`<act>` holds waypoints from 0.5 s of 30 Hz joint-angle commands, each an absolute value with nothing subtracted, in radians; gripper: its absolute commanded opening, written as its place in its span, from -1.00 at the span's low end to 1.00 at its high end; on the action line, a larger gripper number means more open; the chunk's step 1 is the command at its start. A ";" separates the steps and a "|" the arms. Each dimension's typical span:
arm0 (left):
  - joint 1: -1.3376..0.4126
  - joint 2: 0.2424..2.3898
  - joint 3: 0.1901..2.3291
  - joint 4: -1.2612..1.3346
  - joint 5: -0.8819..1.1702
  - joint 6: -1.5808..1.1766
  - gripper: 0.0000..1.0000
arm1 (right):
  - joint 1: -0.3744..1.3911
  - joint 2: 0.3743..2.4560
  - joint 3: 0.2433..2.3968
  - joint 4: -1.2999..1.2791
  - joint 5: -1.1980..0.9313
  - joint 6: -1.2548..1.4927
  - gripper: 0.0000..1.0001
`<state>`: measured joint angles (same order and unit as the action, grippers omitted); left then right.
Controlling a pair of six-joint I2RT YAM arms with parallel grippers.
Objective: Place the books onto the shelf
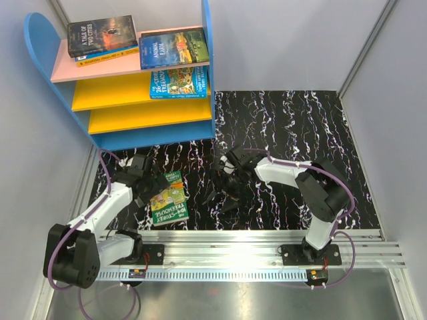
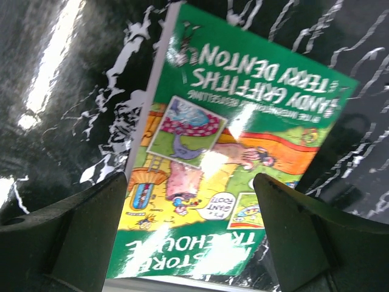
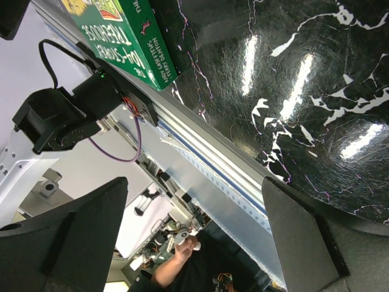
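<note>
shelf (image 1: 40, 40) sits back left with books (image 1: 102, 35) lying on its pink top board (image 1: 67, 69) and one more on the yellow board (image 1: 110, 93) under it; my left gripper (image 2: 191, 201) is spread wide just over the green book (image 1: 169, 199), which lies flat on the black table (image 1: 300, 120) by the front edge, not gripped; my right gripper (image 3: 194, 194) hangs wide open further right, holding nothing

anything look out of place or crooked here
Yes: one green book lies flat and skewed on the black table, in front of the shelf, while the other books rest on its boards.
</note>
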<state>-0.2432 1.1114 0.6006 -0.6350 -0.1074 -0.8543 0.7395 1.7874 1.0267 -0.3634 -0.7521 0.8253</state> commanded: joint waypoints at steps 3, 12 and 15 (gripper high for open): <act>-0.248 1.089 0.600 -0.565 -0.080 -0.818 0.79 | 0.735 1.790 1.028 -0.350 -0.764 0.821 1.00; -0.247 1.051 0.571 -0.606 -0.166 -0.784 0.80 | 0.735 1.764 0.980 -0.336 -0.756 0.838 0.99; -0.247 1.071 0.546 -0.572 -0.135 -0.779 0.79 | 0.736 1.756 0.965 -0.330 -0.755 0.844 0.99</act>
